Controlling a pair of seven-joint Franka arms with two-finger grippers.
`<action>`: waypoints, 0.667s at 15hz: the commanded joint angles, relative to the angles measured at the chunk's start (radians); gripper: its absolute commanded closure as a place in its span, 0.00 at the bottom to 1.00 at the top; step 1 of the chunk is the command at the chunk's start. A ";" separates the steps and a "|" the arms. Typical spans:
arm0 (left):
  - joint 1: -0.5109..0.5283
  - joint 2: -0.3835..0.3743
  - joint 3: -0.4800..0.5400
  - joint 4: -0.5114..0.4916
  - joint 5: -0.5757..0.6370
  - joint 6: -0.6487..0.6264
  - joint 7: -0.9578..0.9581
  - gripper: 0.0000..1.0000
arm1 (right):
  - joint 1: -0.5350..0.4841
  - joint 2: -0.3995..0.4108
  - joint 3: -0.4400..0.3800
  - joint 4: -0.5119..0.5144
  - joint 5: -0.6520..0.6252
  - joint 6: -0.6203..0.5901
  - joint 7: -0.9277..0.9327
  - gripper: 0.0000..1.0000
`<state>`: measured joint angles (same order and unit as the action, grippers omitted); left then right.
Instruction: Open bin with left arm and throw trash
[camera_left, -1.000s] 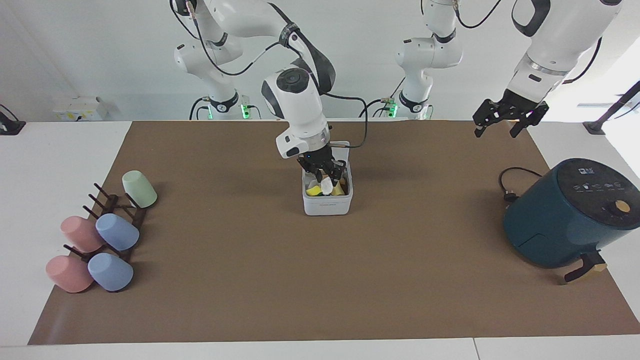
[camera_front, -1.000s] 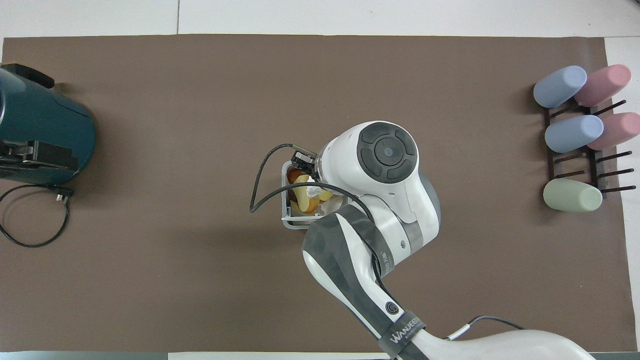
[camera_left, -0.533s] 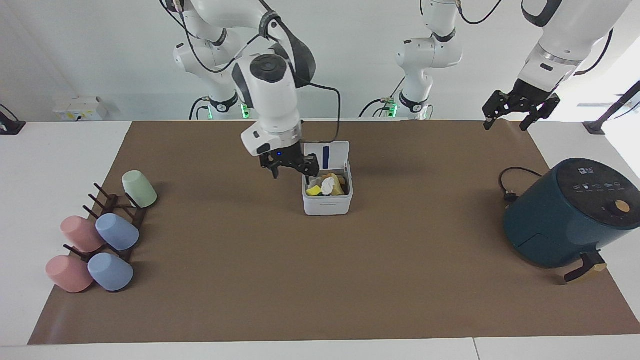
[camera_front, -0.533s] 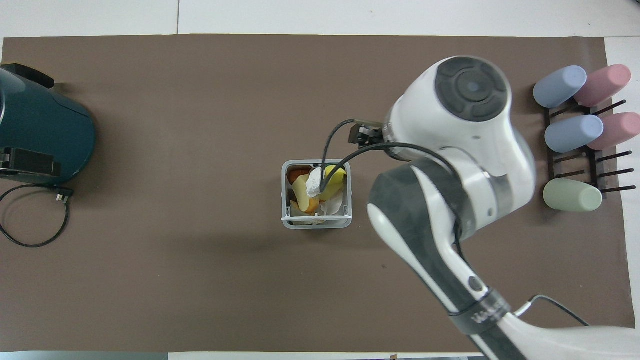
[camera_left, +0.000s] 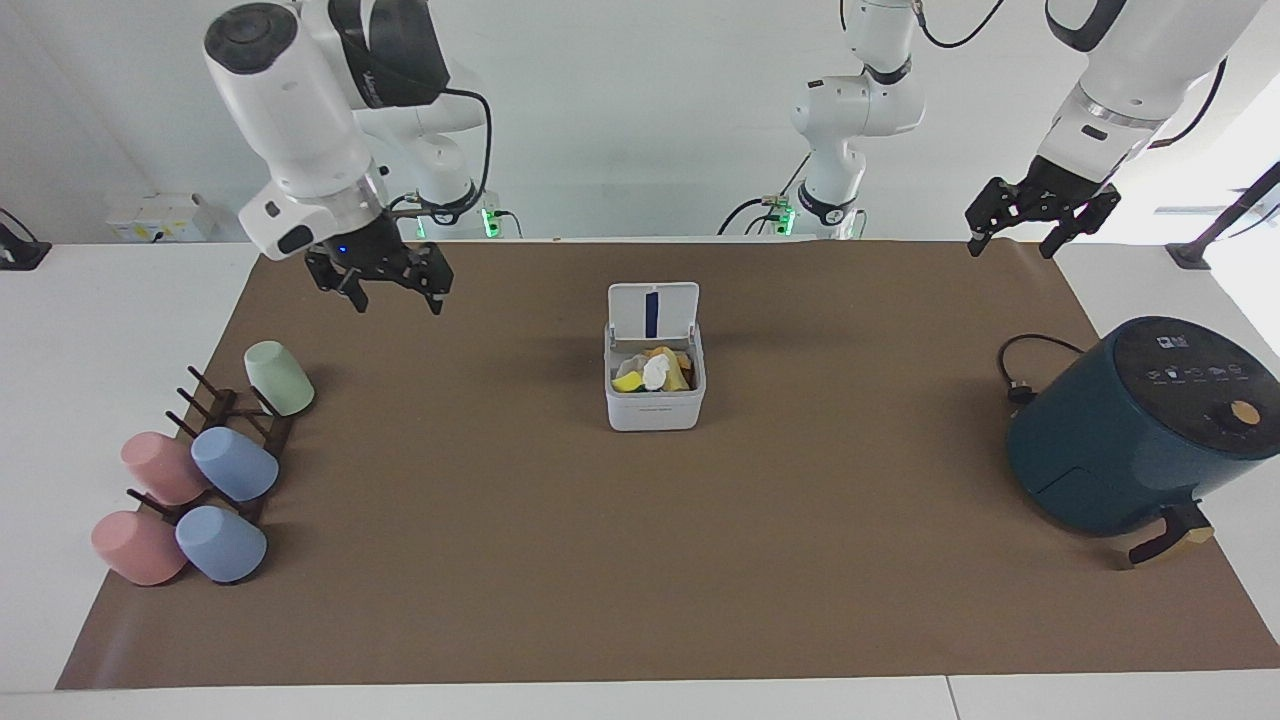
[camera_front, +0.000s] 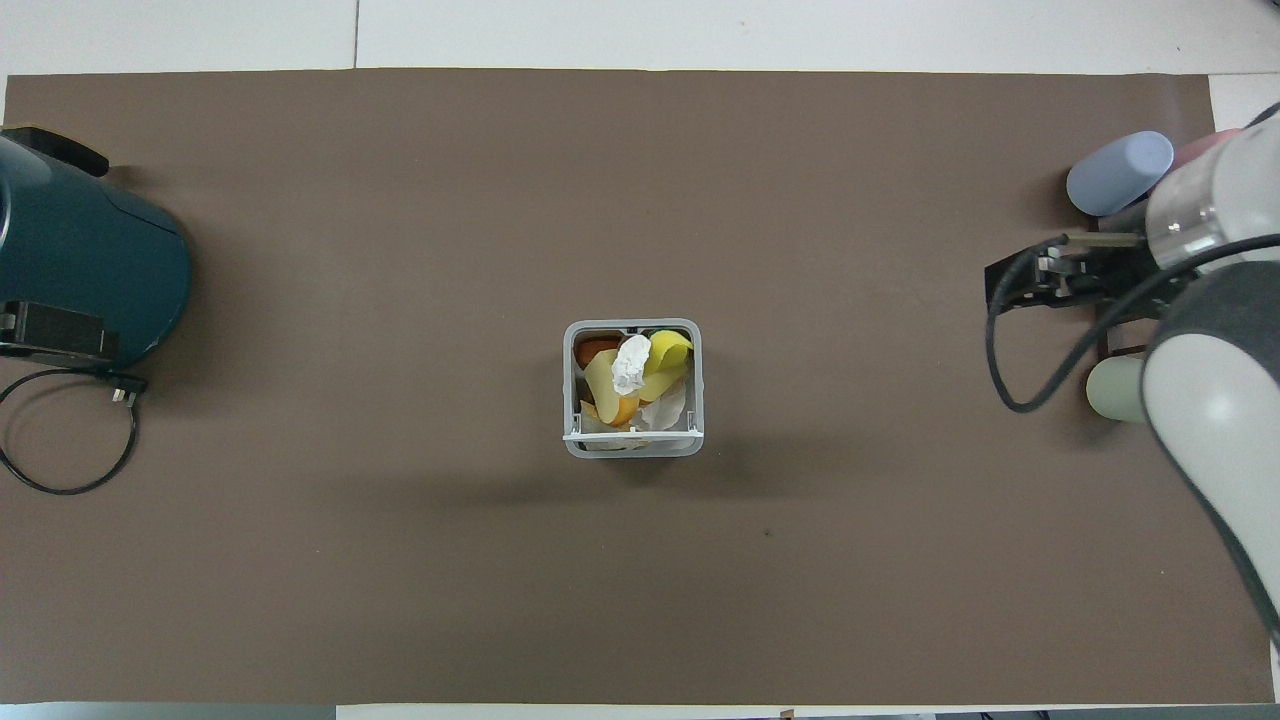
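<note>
The white-grey bin (camera_left: 655, 408) (camera_front: 570, 390) stands mid-mat with its lid (camera_left: 652, 308) hinged upright, blue stripe showing. Trash fills it: a white paper wad (camera_left: 655, 372) (camera_front: 631, 362) on top, a bright yellow chunk (camera_left: 627, 382) (camera_front: 668, 350) and a pale yellow block (camera_front: 603, 380). My right gripper (camera_left: 397, 298) (camera_front: 1020, 282) hangs open and empty over the mat at the right arm's end, by the cup rack. My left gripper (camera_left: 1010, 248) waits open and empty, raised over the mat's corner at the left arm's end. The overhead view does not show it.
A dark teal air fryer (camera_left: 1130, 430) (camera_front: 80, 270) with a looped black cord (camera_left: 1020, 370) sits at the left arm's end. A dark rack with several pastel cups (camera_left: 210, 470) (camera_front: 1120, 175) lies at the right arm's end.
My right gripper let go of the white wad in the bin, rose and swung away toward the cup rack. The left gripper lifted slightly, then held still.
</note>
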<state>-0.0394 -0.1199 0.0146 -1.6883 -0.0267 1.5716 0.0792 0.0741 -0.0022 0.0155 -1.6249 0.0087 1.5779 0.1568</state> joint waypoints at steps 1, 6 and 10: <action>0.010 -0.014 -0.005 -0.007 0.019 -0.021 0.014 0.00 | -0.025 -0.005 -0.003 0.010 -0.050 -0.076 -0.056 0.00; 0.010 -0.017 -0.005 -0.008 0.019 -0.024 0.016 0.00 | -0.053 0.028 -0.023 0.046 -0.052 -0.056 -0.062 0.00; 0.010 -0.017 -0.004 0.005 0.019 -0.028 0.013 0.00 | -0.040 0.019 -0.042 0.034 -0.052 -0.038 -0.108 0.00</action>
<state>-0.0392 -0.1207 0.0145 -1.6881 -0.0267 1.5645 0.0792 0.0341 0.0139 -0.0251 -1.5987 -0.0278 1.5343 0.0843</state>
